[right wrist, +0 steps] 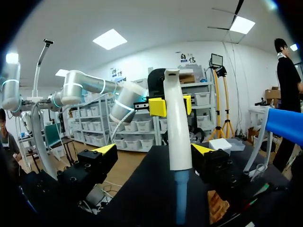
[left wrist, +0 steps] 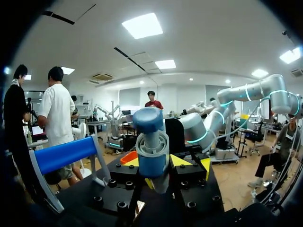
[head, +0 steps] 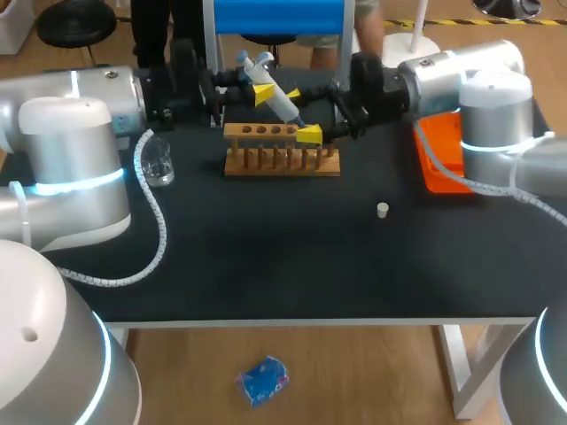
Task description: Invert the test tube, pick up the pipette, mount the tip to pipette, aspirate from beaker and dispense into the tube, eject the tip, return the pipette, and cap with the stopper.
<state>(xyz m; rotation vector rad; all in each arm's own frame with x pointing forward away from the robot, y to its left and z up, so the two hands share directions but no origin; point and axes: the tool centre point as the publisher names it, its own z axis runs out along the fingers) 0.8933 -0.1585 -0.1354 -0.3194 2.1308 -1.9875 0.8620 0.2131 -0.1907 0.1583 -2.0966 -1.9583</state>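
While the black counter (head: 266, 266) holds the wooden tube rack (head: 282, 162) at its far middle, the blue-and-white pipette (head: 279, 97) is already lifted above it. The clear glass beaker (head: 159, 164) at far left and the small white stopper (head: 382, 210) lying loose at right suggest that aspirating, dispensing and capping remain. The left pincer (left wrist: 156, 163) clamps the pipette's upper body. The right pincer (right wrist: 155, 150) stands wide open around its lower end. Whether a tip is mounted, I cannot tell.
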